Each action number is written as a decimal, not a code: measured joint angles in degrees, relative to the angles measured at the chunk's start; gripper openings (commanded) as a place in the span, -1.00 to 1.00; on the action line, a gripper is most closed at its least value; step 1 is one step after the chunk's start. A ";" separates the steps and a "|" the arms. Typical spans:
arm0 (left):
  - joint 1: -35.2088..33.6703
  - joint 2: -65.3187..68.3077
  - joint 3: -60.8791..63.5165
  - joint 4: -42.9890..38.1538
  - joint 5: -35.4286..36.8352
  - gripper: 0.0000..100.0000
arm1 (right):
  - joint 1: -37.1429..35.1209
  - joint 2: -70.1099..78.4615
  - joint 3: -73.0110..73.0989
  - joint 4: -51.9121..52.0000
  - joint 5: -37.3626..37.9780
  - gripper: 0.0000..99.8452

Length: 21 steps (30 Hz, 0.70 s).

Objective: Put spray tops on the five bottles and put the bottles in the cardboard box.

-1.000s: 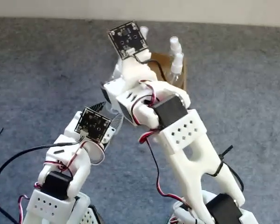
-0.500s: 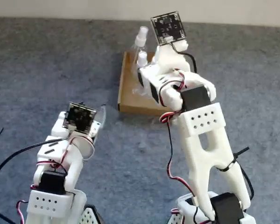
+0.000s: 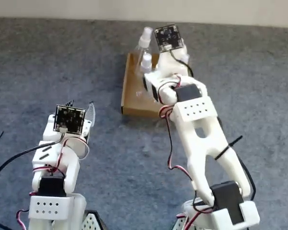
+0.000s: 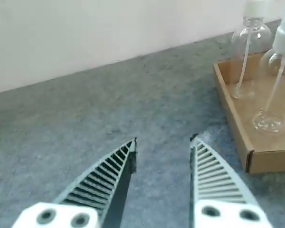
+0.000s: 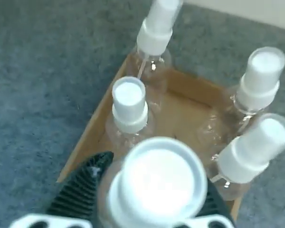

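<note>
Holding four capped bottles [image 5: 129, 108], the cardboard box [image 3: 130, 96]; right jaws gripping a fifth bottle [image 5: 159, 187] (left jaws spread, empty).

Four bottles [image 5: 129, 104] upright in cardboard box [image 3: 128, 88]; fifth bottle [image 5: 157, 183] above box

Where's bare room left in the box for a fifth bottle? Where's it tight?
Bare strip of cardboard box floor between the two pairs of bottles, ahead of the held bottle in the right gripper. Box sides are crowded. Carpet between box and left gripper is open.
</note>
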<state>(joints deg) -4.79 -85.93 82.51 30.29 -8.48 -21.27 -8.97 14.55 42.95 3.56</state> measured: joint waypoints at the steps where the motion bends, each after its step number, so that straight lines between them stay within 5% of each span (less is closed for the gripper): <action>1: 0.00 0.00 0.00 0.00 0.00 -0.66 | 0.00 0.97 0.00 -0.09 0.00 -0.99; 21: 0.00 0.00 0.00 -0.26 0.00 -0.66 | 0.18 11.16 -0.09 -0.62 0.18 -0.98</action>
<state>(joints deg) -4.79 -85.93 82.51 30.02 -8.48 -21.10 2.20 14.46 42.33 3.74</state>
